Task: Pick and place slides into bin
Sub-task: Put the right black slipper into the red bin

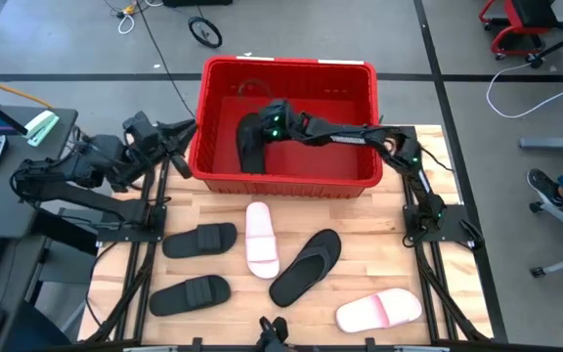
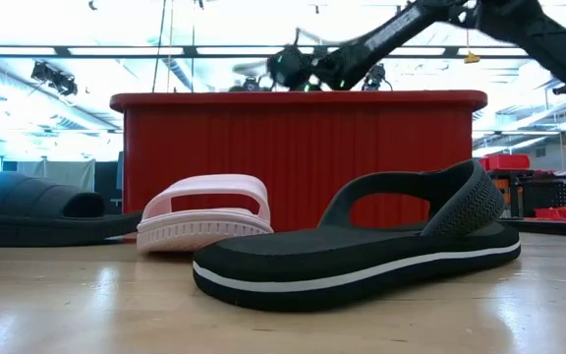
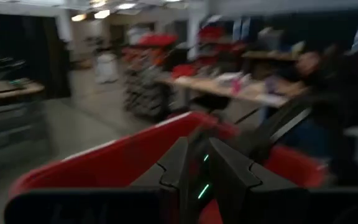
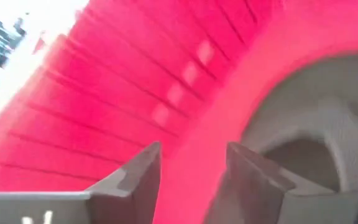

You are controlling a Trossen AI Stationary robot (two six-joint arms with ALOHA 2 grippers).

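The red bin (image 1: 286,181) stands at the table's far side. One black flip-flop (image 1: 249,142) lies inside it on the floor, at its left. My right gripper (image 1: 270,122) reaches into the bin beside that flip-flop (image 4: 316,143), open and empty. My left gripper (image 1: 182,132) hangs outside the bin's left wall, shut and empty, and faces the bin's rim (image 3: 104,162). On the table lie two black slides (image 1: 199,240) (image 1: 190,294), two pale pink slides (image 1: 261,240) (image 1: 379,311) and a black flip-flop (image 1: 306,266), all sole down.
In the low view the black flip-flop (image 2: 362,256) is nearest, with a pink slide (image 2: 204,211) and a black slide (image 2: 37,211) behind it, before the bin's near wall (image 2: 303,157). Bare wood shows at the table's near left and right of the bin.
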